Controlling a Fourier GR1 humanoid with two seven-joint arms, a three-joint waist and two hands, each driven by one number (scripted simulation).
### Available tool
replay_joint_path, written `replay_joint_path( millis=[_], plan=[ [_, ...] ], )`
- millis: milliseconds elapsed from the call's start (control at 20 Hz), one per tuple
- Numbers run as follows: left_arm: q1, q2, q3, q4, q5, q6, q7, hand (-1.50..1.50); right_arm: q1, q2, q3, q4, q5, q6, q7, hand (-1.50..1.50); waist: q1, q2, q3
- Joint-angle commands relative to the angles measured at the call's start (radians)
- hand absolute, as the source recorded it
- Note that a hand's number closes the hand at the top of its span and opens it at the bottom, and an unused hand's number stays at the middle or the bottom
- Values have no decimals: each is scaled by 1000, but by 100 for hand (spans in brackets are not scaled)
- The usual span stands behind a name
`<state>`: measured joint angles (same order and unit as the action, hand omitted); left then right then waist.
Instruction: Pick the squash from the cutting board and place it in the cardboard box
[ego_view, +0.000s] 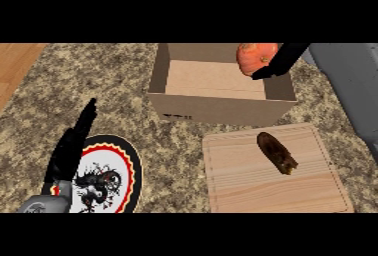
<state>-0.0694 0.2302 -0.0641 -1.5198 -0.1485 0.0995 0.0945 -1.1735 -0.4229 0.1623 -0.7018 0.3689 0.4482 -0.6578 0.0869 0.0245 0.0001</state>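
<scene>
Head view looks steeply down on a speckled brown-and-grey granite counter (88, 75), with the open brown cardboard box (221, 107) taken as the landmark. That box is rectangular, with plain matte walls, a pale flat floor inside and a small dark print on its near wall.

Above the box's far right corner hangs the orange, rounded, slightly mottled squash (255, 56), over the rim and partly over the opening. The right hand (279, 61), black and slender, is against the squash's right side, its fingers curled round it; how far they wrap behind the squash is hidden. The grey right forearm (351, 85) runs off to the right of the box.

Just in front of the box, toward its right half, lies the pale wooden rectangular cutting board (251, 185), with fine straight grain and a shallow groove along its border. On the board rests a dark brown, elongated, rough-skinned vegetable (277, 152), lying at a slant; its kind cannot be told.

In front of the box and to its left sits a round plate (127, 172) with a black rim, a red and yellow scalloped ring and a white centre bearing a black and red figure. The left hand (70, 145) rests over the plate's left edge, fingers straight and pressed together, pointing toward the box, holding nothing.

A strip of light wood (18, 62) shows far left of the box.
</scene>
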Motion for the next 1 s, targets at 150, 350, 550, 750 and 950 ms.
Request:
replay_joint_path(
  millis=[150,350,550,750,950],
  plan=[
    [28,23,19,-24,13,-24,8,0,-137,158,73,219,102,-44,-45,150,-11,-4,0],
    [79,18,23,-15,21,-34,-43,0,-128,240,98,311,155,-128,-65,150,-26,-7,-1],
    [30,-1,20,-24,5,-10,-11,0,-180,330,102,415,189,-183,-5,150,-22,-4,-1],
    [-2,-17,9,-1,-22,8,13,0,-189,358,77,504,186,-199,5,-150,-15,4,0],
    [-19,-3,27,14,-16,-6,0,0,-171,391,57,544,180,-229,-24,-150,-22,3,0]
  ],
)
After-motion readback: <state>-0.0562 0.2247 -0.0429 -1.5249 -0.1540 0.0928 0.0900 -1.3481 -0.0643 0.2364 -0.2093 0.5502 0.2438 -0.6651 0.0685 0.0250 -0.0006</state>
